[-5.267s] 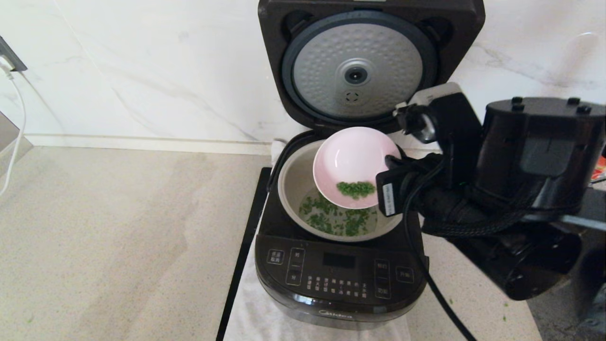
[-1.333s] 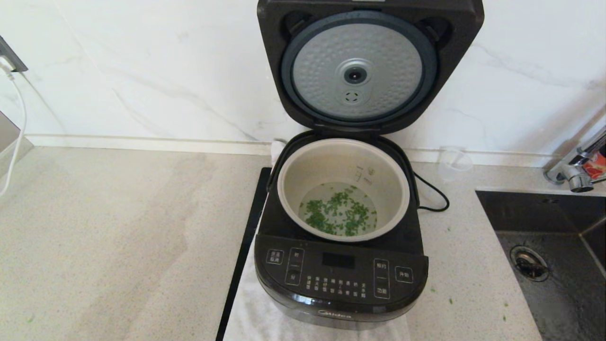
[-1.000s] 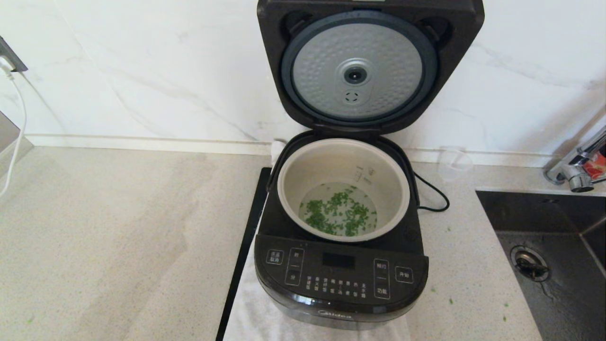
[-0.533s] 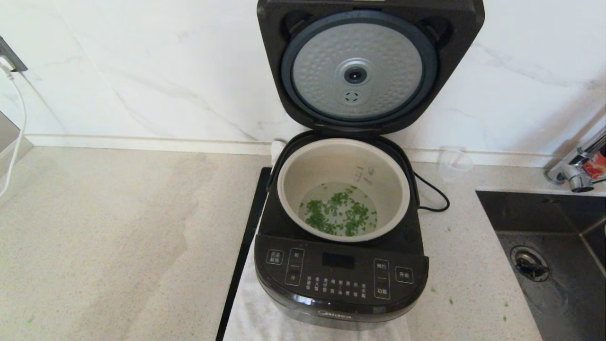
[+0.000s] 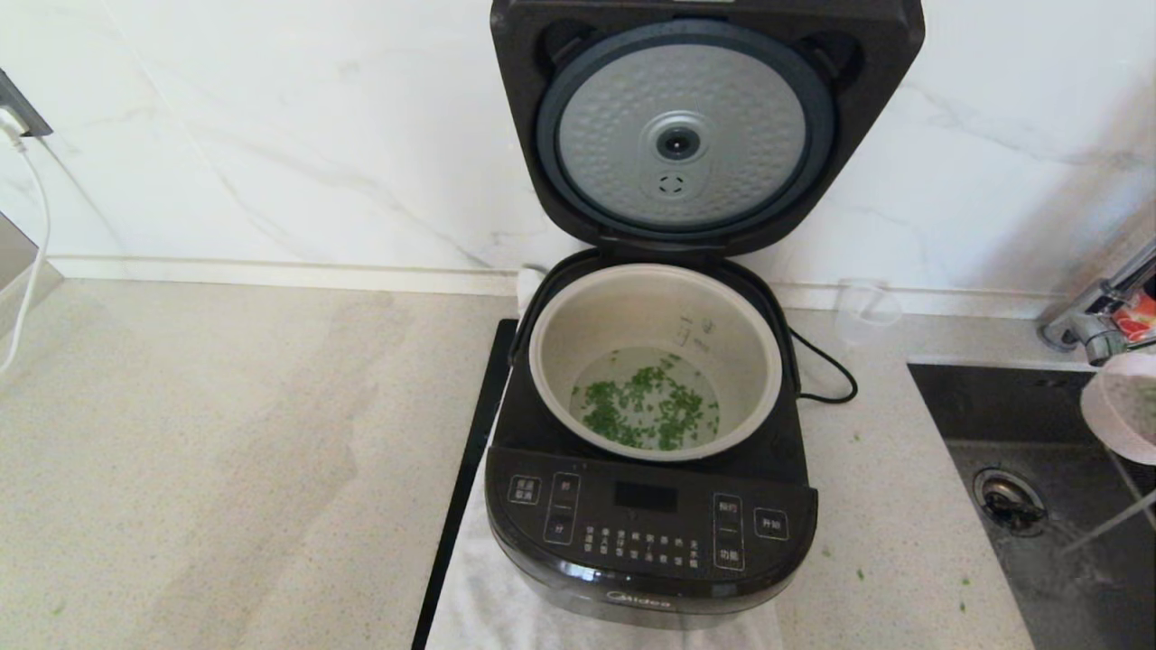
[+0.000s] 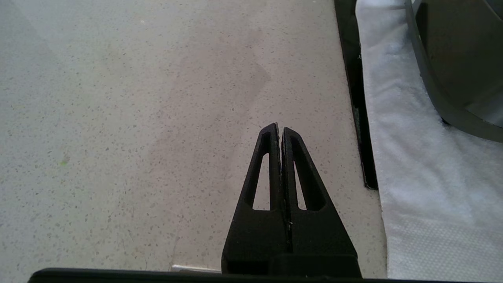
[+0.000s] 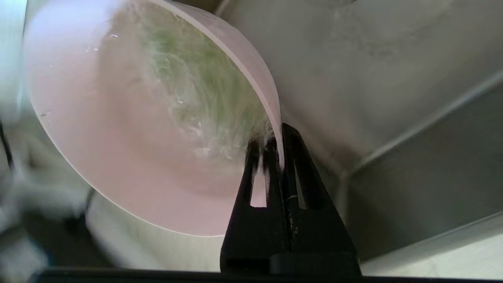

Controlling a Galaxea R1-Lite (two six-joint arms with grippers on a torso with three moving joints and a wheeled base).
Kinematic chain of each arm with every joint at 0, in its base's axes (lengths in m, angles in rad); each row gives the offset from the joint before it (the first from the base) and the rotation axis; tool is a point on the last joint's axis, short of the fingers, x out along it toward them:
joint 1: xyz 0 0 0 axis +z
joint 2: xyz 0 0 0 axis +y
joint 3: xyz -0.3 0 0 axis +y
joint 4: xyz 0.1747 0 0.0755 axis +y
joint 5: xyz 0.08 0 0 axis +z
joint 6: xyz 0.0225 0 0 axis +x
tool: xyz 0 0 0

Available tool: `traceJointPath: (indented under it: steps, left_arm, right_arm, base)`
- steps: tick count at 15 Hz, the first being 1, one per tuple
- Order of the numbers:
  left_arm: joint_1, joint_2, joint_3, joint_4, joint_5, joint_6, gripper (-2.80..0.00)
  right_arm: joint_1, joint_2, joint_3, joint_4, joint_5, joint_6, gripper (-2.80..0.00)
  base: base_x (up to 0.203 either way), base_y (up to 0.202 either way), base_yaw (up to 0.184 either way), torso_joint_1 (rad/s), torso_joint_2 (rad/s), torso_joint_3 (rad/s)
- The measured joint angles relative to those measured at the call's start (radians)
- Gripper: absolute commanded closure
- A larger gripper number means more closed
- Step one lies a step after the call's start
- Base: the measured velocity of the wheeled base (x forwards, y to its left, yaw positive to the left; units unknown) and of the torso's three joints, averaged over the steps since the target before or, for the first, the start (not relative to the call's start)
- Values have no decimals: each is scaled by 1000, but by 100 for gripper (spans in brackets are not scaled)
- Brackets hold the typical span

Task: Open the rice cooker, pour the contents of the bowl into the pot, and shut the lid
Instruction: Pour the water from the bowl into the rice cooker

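The black rice cooker [image 5: 646, 533] stands in the middle of the counter with its lid [image 5: 704, 126] swung up against the wall, silver underside showing. Chopped green bits [image 5: 646, 415] lie scattered on the bottom of the beige pot [image 5: 551, 352]. At the far right edge, over the sink, the pink bowl [image 5: 1120, 406] shows blurred. My right gripper [image 7: 279, 133] is shut on the rim of the tilted bowl [image 7: 129, 149], and a smear of green contents [image 7: 204, 86] clings inside it. To the left of the cooker, my left gripper [image 6: 279, 129] hangs shut and empty over bare counter.
The dark sink [image 5: 1039, 433] and a faucet [image 5: 1097, 329] fill the right side. A clear plastic cup [image 5: 865, 307] stands by the wall, right of the cooker, near its black cord [image 5: 826, 370]. The cooker rests on a white cloth [image 5: 488, 605]. A few green bits dot the counter.
About five seconds ago the bowl was tilted over the pot in my right gripper. It then left the head view, and now it has come back in at the right edge over the sink.
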Motion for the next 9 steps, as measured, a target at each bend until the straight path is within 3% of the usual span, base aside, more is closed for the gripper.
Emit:
traceJointPath:
  steps: [9]
  left_arm:
    - [0,0,0,0,0,0,0]
  right_arm:
    - [533,-295,45,208,-140,9,0]
  base:
    - [0,0,0,0,0,0]
